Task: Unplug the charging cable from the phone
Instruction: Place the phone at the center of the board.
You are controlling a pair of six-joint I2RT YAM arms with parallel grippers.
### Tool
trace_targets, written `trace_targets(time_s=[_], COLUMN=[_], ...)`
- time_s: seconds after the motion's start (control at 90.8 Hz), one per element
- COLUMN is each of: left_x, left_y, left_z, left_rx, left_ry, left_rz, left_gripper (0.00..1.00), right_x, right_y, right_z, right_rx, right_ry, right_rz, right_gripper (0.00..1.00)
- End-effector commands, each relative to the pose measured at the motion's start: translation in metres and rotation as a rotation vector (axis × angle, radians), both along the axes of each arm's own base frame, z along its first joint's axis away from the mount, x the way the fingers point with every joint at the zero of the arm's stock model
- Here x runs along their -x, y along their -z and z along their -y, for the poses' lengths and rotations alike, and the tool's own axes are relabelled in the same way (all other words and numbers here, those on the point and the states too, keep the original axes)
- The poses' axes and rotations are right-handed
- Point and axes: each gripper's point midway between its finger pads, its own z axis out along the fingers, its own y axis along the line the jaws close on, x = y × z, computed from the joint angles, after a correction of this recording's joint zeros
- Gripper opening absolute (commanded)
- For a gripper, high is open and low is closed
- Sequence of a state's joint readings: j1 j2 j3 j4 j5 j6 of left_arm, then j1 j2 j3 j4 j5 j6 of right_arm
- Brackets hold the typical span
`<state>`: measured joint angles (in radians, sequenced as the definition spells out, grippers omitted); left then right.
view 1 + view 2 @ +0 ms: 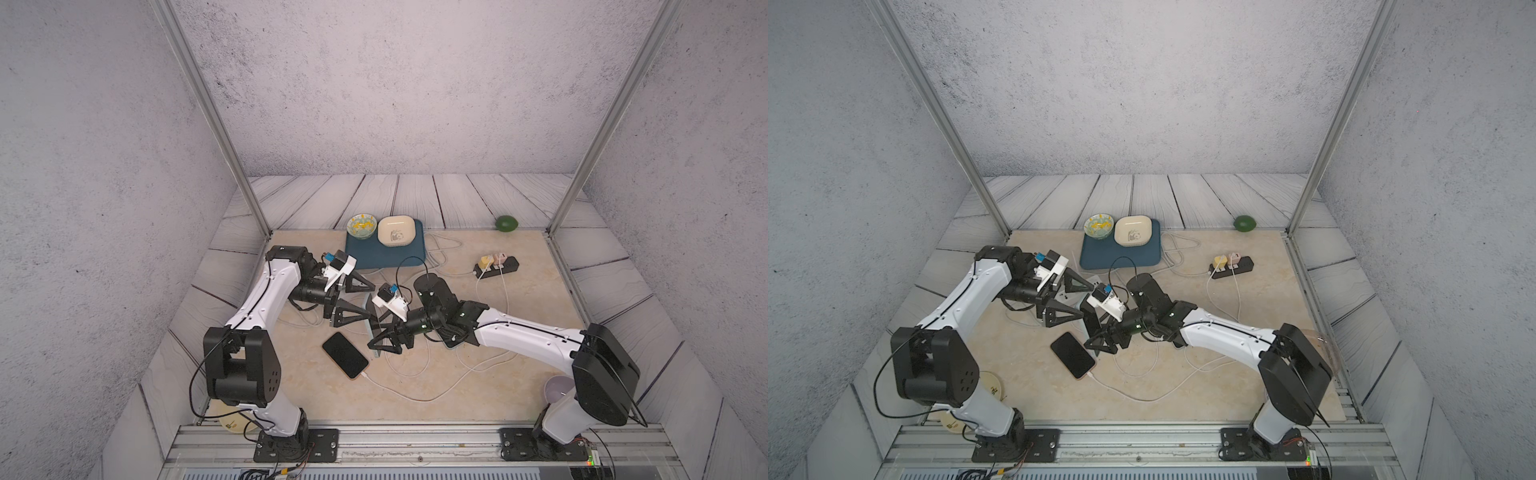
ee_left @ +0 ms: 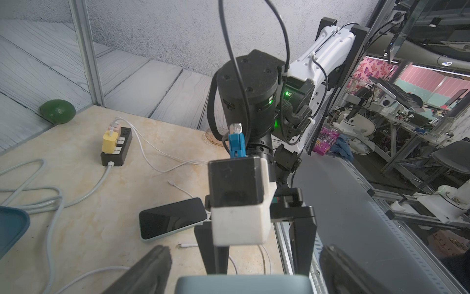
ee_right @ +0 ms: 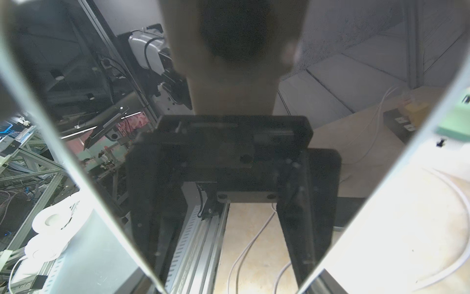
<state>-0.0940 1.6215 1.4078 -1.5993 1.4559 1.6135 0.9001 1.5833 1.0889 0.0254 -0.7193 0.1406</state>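
A dark phone with a pale grey-green edge [image 1: 372,316] [image 1: 1090,320] stands upright on its side above the table, with my right gripper [image 1: 376,332] [image 1: 1096,332] shut on it. Its glossy screen [image 3: 101,127] fills the right wrist view. My left gripper [image 1: 371,301] [image 1: 1088,300] [image 2: 244,269] is open wide, its fingers on either side of that phone's end [image 2: 244,283] without touching it. A pink-cased phone [image 1: 345,355] [image 1: 1072,354] lies flat nearby, with a white charging cable [image 1: 415,399] plugged into its near end. A loose white plug [image 2: 183,245] lies on the table.
A mint-cased phone [image 2: 173,219] lies under my right forearm. A black power strip [image 1: 496,266] with a yellow and a pink charger sits at the right. A blue tray [image 1: 386,257] holding two bowls stands at the back. A green fruit [image 1: 507,223] is in the far right corner. White cables loop across the table.
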Motion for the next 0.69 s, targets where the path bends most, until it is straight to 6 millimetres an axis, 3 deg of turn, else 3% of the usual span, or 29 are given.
trace_targets(time_s=[0.0, 0.33, 0.683], left_x=[0.016, 0.017, 0.019], left_y=[-0.010, -0.014, -0.014], left_z=[-0.005, -0.007, -0.009], left_rx=[0.004, 0.003, -0.030], left_ry=[-0.016, -0.022, -0.036], left_rz=[-0.135, -0.104, -0.086], left_gripper=[0.98, 0.98, 0.98], right_x=[0.004, -0.006, -0.044], right_y=[-0.028, 0.003, 0.055], right_z=[0.008, 0.033, 0.060], right_rx=[-0.069, 0.047, 0.337], right_ry=[0.000, 0.098, 0.331], right_rz=[0.052, -0.007, -0.121], right_gripper=[0.45, 0.43, 0.40])
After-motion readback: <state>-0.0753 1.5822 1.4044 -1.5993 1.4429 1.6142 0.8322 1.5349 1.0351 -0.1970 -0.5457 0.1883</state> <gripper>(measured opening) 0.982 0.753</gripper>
